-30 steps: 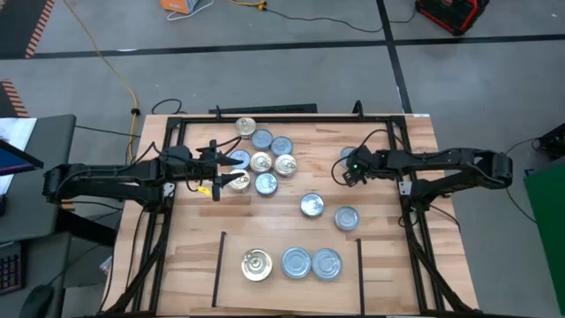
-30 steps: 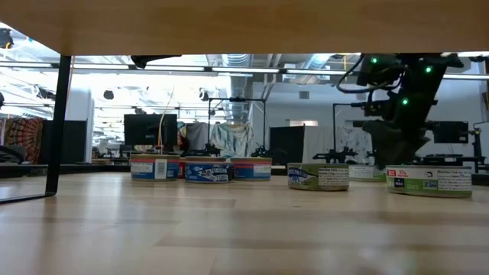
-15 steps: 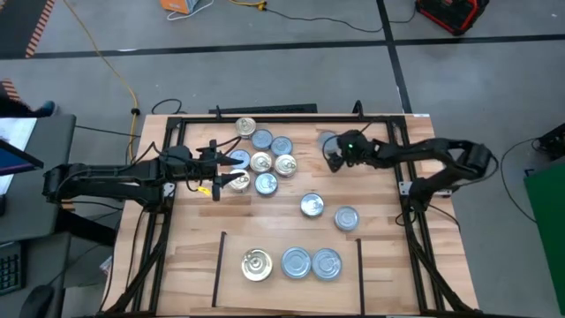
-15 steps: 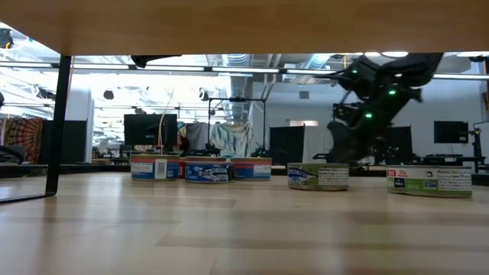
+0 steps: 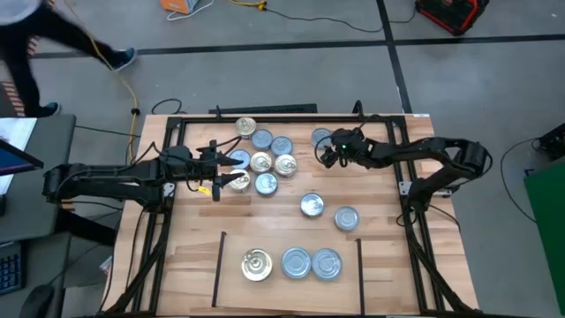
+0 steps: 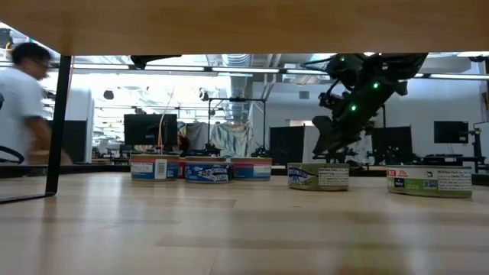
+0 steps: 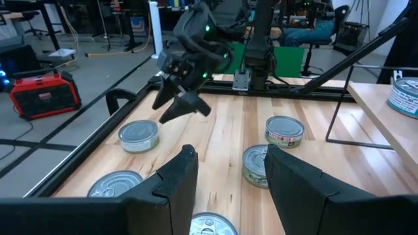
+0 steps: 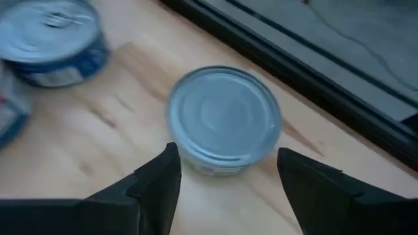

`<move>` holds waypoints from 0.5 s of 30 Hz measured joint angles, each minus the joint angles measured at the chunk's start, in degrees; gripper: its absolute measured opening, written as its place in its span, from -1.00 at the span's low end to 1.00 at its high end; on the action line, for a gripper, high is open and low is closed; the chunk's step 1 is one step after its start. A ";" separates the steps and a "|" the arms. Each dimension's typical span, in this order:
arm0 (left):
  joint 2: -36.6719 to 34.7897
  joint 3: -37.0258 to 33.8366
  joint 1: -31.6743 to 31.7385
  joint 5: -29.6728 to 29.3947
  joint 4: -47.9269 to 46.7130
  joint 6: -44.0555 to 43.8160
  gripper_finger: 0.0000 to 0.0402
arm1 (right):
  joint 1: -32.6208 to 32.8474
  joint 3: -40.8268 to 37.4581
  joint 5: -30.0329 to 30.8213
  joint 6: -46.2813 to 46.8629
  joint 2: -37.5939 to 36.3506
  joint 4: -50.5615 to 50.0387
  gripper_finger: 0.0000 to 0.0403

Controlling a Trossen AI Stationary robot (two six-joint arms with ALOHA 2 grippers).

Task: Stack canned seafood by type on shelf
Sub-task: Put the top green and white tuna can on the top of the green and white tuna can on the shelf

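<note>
R gripper point(image 5: 325, 155) closed on silver-top tin point(image 5: 323, 139) upper center of high view. L gripper point(image 5: 231, 170) part-open over tin cluster point(image 5: 265, 152), holding nothing visible. Tin labels too small to read.

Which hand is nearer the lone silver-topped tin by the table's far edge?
Right. The right hand holds that lone silver-topped tin; the left hand sits across the tin cluster, well away.

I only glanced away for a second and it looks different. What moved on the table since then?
The right end effector swung from the right side toward the table's far edge; it now has its fingers closed on a lone silver-topped tin, carrying it along. A person has appeared beyond the table. The left end effector stayed put by the tin cluster, and no other tin moved.
</note>
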 joint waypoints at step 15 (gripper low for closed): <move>0.00 0.00 0.00 0.46 -1.21 -1.25 -0.16 | 0.34 0.15 2.16 1.07 6.62 0.60 0.39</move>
